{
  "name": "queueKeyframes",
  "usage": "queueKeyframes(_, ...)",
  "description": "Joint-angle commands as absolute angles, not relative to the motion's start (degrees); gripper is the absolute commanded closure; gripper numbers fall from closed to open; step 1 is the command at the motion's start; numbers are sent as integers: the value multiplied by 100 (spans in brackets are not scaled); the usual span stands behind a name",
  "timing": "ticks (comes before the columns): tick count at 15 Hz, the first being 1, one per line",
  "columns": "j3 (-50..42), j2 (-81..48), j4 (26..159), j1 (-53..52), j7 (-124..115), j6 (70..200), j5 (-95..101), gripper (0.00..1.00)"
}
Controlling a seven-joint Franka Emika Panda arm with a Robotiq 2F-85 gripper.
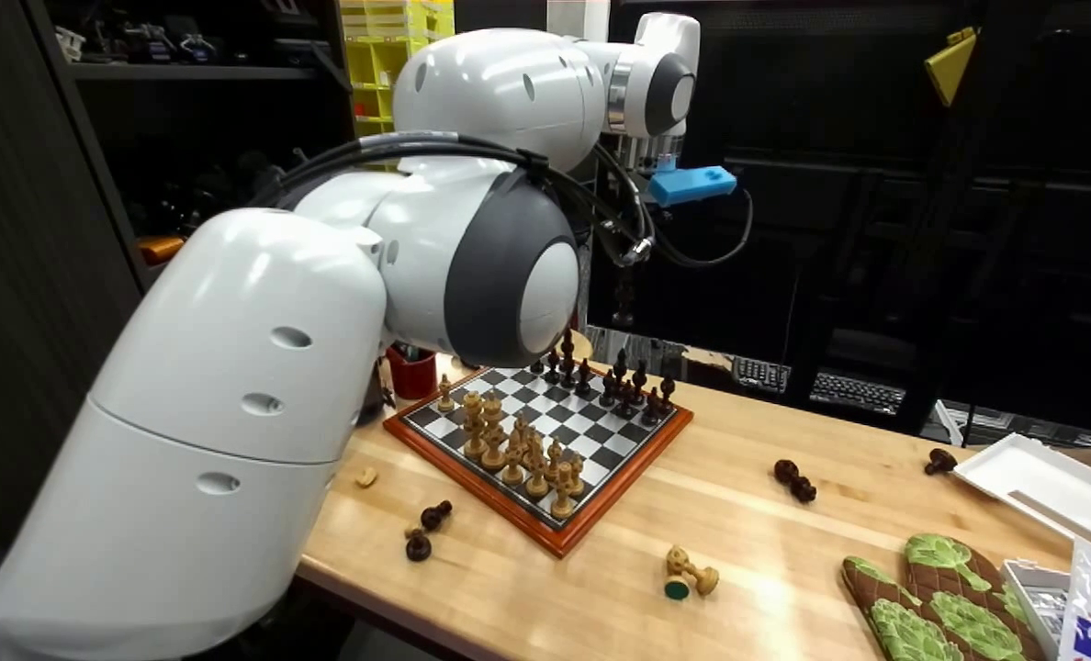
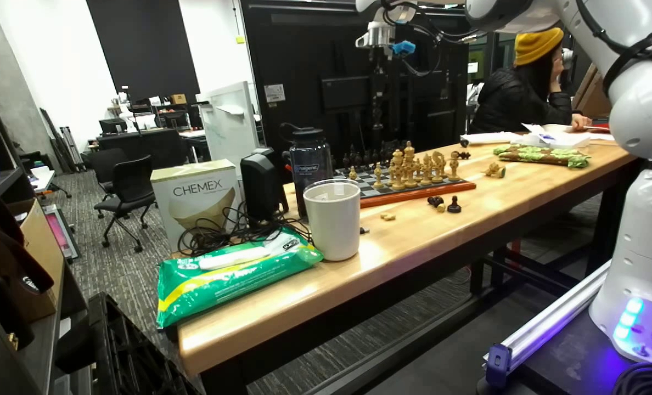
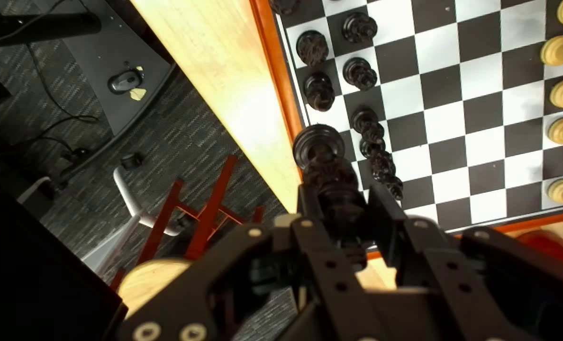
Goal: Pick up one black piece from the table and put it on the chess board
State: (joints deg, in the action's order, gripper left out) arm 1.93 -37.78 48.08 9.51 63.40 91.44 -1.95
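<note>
With a pale wooden table (image 3: 248, 94) behind, a black gripper (image 3: 343, 196) is clasping a round-based black piece (image 3: 331, 177) near wrist-view centre.

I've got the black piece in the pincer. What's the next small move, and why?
Probably a slow, slight lowering, without opening the pincer: the black chess piece hangs base-down, clear of the chess board in both exterior views. In the wrist view, its base covers part of the board's rim and standing black pieces appear just beside it, so slowness seems wise.

chess board (image 3: 445, 125): black-white checks | black piece (image 3: 330, 176): dark brown | cloth (image 1: 963, 622): brown, green print
</note>
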Motion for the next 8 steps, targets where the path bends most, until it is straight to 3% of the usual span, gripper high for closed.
queueKeyframes(1, 301, -3644, 5010, 1030, 6565, 9022, -381, 92)
queueKeyframes(8, 304, -3687, 5243, 1072, 6657, 8795, -574, 92)
